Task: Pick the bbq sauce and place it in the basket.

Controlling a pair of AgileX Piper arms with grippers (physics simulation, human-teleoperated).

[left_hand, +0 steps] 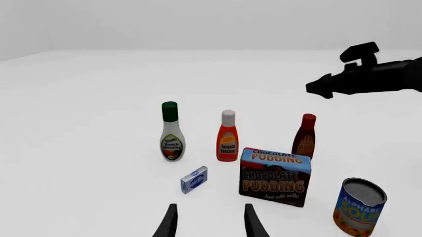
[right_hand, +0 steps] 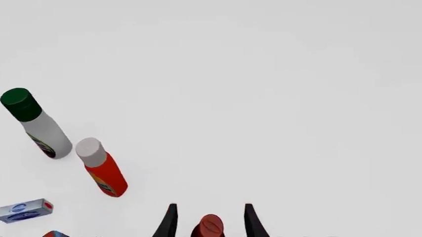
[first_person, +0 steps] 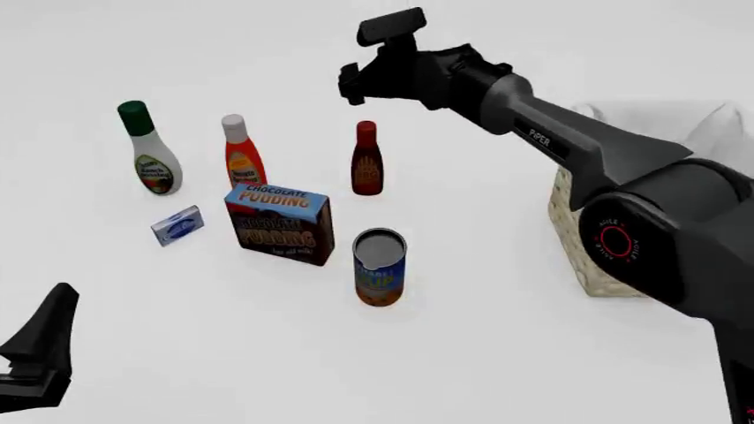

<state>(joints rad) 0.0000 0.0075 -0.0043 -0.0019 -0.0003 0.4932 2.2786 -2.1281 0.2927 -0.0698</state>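
Risk: right gripper (right_hand: 209, 217), fingers spread above the bbq sauce (first_person: 366, 159), could clip its cap and topple it.

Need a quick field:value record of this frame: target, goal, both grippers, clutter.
target: bbq sauce, upright on the table, not gripped
goal: basket, on the right side, mostly hidden behind the right arm
right gripper: open, above the bbq sauce, red cap between the fingertips in the wrist view
left gripper: open, empty, back from the objects
clutter: ranch bottle, ketchup bottle, pudding box, soup can, small blue box
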